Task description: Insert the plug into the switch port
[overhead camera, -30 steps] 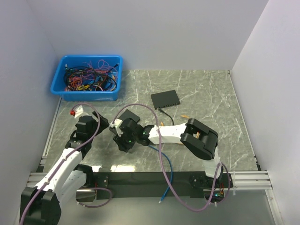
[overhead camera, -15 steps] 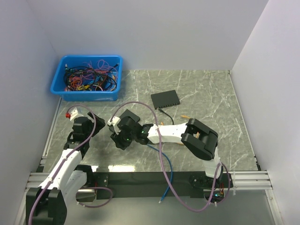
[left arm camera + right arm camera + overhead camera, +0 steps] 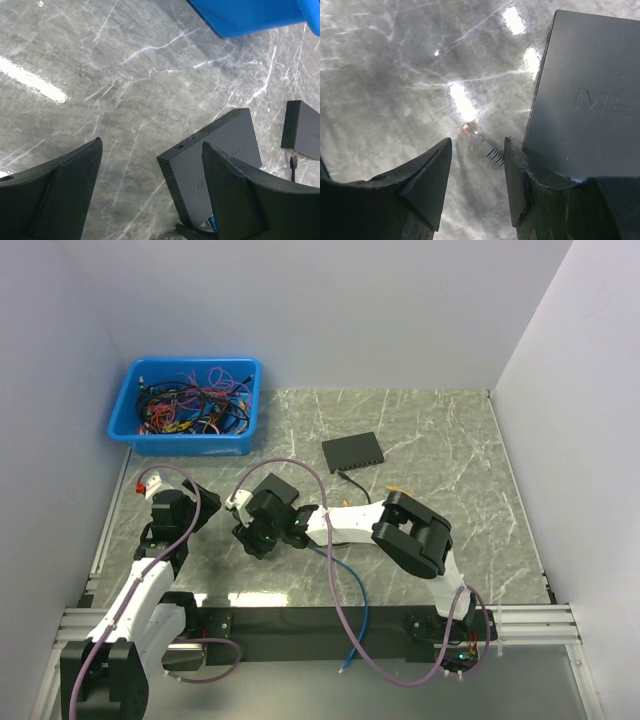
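A dark grey switch [image 3: 278,486] lies on the marble table, its perforated end facing the left wrist view [image 3: 215,165]. My right gripper [image 3: 250,532] is open and low over the table just beside this switch [image 3: 590,100]. A small grey plug with an orange tip [image 3: 481,142] lies flat on the table just past its fingertips, in line with the gap between them [image 3: 476,145]. A blue cable [image 3: 352,625] runs from the front edge toward the right gripper. My left gripper [image 3: 203,507] is open and empty [image 3: 151,145], left of the switch.
A second black switch [image 3: 353,452] lies further back, also in the left wrist view [image 3: 305,130], with a black cable end [image 3: 294,161] beside it. A blue bin of tangled cables [image 3: 187,405] stands at the back left. White walls close in both sides.
My left arm has moved only slightly to the left, away from the switch. My right gripper has shifted slightly left beside the switch, and its elbow has swung left.
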